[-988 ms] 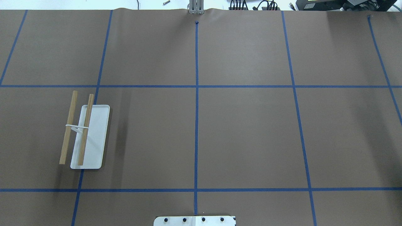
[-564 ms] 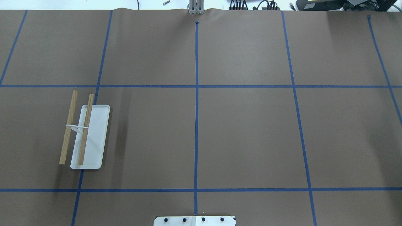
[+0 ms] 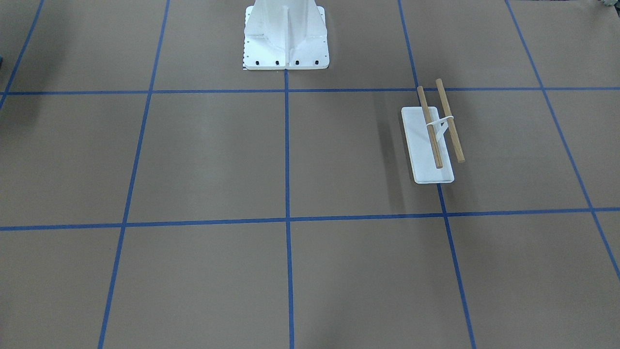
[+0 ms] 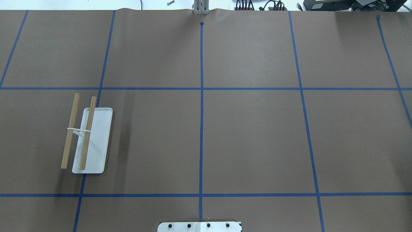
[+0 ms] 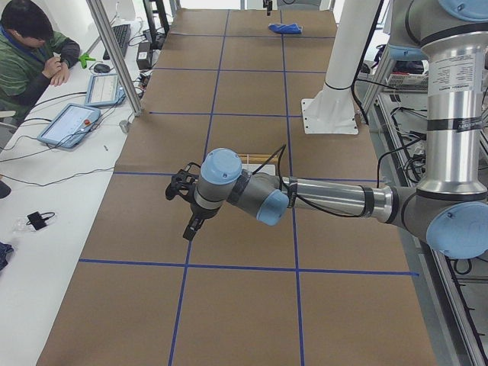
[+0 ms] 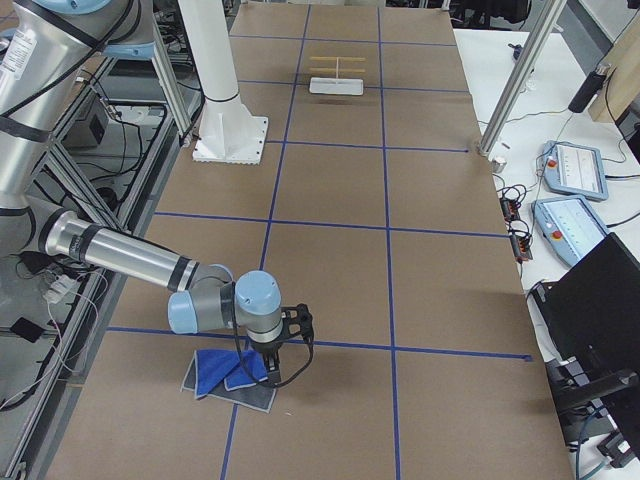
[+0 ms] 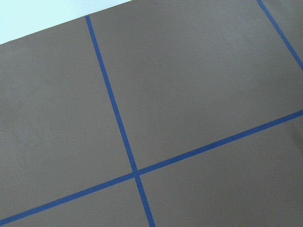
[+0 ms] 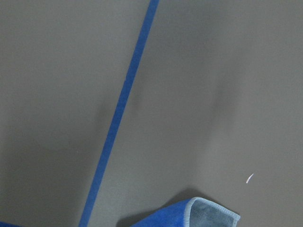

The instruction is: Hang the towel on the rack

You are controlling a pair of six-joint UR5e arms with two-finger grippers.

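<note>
The rack (image 4: 87,135) stands on the robot's left half of the table, with a white base plate and two wooden dowels; it also shows in the front-facing view (image 3: 431,140) and far off in the right view (image 6: 337,75). The towel (image 6: 225,375), blue with grey folds, lies crumpled on the table at the robot's right end. One corner of it shows in the right wrist view (image 8: 189,215). My right gripper (image 6: 272,368) hangs over the towel's edge. My left gripper (image 5: 189,225) hovers above bare table near the rack. I cannot tell whether either gripper is open or shut.
The white bolted robot pedestal (image 3: 286,39) stands at the table's robot side. An operator (image 5: 30,53) sits at a side bench with tablets (image 6: 570,165). Aluminium posts (image 6: 520,70) rise at the table's far edge.
</note>
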